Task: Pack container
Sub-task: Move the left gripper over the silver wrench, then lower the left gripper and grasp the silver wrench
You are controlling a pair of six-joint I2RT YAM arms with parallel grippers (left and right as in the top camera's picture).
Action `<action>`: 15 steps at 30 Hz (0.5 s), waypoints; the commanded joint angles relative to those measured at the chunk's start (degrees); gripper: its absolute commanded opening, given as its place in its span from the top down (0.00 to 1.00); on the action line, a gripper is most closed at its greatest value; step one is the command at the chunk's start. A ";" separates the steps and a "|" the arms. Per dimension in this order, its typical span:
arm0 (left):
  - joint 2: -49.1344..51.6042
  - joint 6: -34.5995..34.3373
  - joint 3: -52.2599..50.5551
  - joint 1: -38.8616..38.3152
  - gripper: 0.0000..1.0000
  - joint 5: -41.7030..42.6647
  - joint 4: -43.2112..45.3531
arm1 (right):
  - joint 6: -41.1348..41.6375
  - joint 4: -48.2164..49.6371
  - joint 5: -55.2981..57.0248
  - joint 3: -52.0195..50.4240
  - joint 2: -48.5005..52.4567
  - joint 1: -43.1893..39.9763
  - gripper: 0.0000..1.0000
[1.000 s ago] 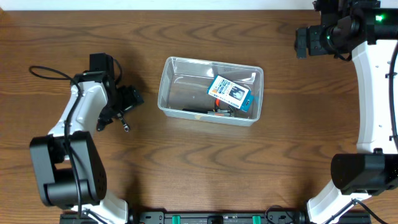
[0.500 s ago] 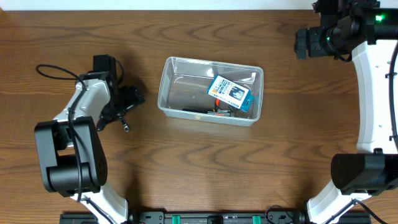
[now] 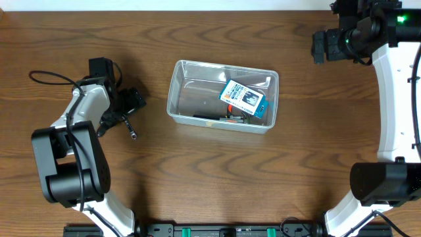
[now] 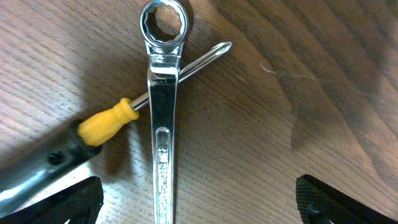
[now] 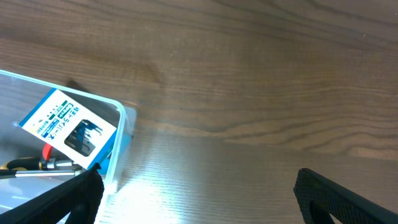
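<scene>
container [image 3: 194,92]: clear tub standing mid-table [image 3: 210,178], open side up. One rounded corner shows at the left edge of the right wrist view.
box [image 3: 245,99]: blue and white, inside the container at its right end. It lies tilted on top of other items.
red item [image 3: 229,107]: inside the container, mostly under the box. Only a red bit and a thin metal shaft show, and I cannot tell what kind of item it is.
left gripper [image 3: 130,102]: left of the container and apart from it, over two tools on the table. Its fingers [image 4: 74,199] are spread wide and grip nothing.
wrench [image 4: 163,124]: silver, flat on the table left of the container. The ring end points away from the left gripper, and the shank runs back between the spread fingers, nearer one finger than the other.
screwdriver [image 4: 109,118]: left of the container, with a yellow and black handle and a cross tip. It lies under the wrench and crosses it just below the ring end. The handle reaches toward one finger; I cannot tell whether they touch.
right gripper [image 3: 319,46]: beyond the container's far right corner and well apart from it, over bare wood. The fingers are spread with nothing between them.
</scene>
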 commanded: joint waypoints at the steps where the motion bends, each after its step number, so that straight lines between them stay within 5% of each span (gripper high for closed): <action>1: 1.73 0.70 -0.39 0.26 0.01 -0.02 0.33 | -1.09 -0.11 0.00 -0.04 0.70 -0.13 0.01; 15: 3.63 0.94 -0.39 0.15 0.08 -0.68 1.68 | -1.22 -0.24 0.00 -0.04 0.70 -0.13 0.01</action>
